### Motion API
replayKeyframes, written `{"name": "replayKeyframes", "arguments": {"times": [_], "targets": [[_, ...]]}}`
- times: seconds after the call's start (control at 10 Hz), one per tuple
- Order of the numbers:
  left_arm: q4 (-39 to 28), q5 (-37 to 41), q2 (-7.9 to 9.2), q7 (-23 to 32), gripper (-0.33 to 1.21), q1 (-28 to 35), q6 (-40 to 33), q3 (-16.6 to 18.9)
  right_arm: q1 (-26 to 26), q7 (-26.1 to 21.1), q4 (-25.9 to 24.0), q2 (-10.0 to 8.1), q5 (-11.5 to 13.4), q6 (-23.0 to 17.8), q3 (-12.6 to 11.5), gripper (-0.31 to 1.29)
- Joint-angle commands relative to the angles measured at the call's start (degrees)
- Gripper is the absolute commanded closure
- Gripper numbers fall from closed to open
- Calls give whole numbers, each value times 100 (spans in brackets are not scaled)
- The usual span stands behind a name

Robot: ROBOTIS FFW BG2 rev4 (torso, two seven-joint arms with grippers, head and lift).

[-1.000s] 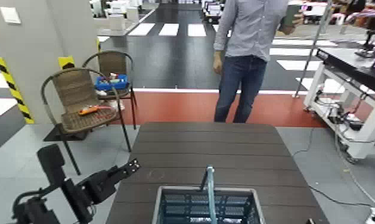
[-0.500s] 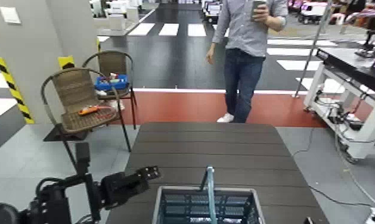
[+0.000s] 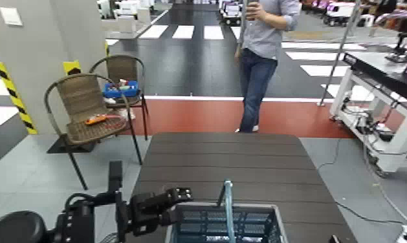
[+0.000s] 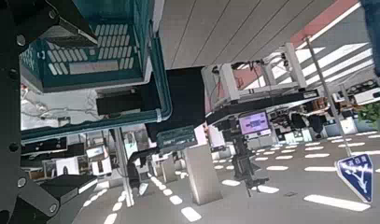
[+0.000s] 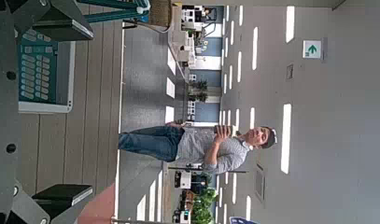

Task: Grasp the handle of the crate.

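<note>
The crate (image 3: 180, 223) stands at the table's near edge, with dark teal lattice walls and a pale rim. Its thin teal handle (image 3: 228, 205) rises upright over the middle. My left gripper (image 3: 179, 193) is open and empty, hovering just above the crate's left rim, a short way left of the handle. The left wrist view shows its two fingers spread (image 4: 62, 107) with the crate's lattice (image 4: 104, 51) close by. My right gripper (image 5: 57, 110) is open and empty, with the crate (image 5: 36, 70) in its view; in the head view it is out of sight.
The dark slatted table (image 3: 244, 158) stretches beyond the crate. A person (image 3: 261, 58) stands on the floor past its far edge. Two wicker chairs (image 3: 83, 106) stand at the left, one holding a small blue bin (image 3: 120, 89). A workbench (image 3: 380, 77) is at the right.
My left arm has swung right, carrying its gripper from beside the table's left edge to over the crate's left rim. The person has stepped farther away.
</note>
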Motion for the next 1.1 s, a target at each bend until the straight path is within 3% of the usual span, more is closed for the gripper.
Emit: {"name": "replayKeyframes", "arguments": {"times": [0.1,0.5,1.1], "targets": [[165,108,-120,-2,25,-112,44,-281,-6,2,20,4,-5,-15,0,15],[472,213,-243,-107,26,-428,70,-826,-15,28,28,4,-31,-24,9,14],[674,231,-375,-300,29,-683,-97,-1327,-50,64,64,13,-57,-59,27,15]]}}
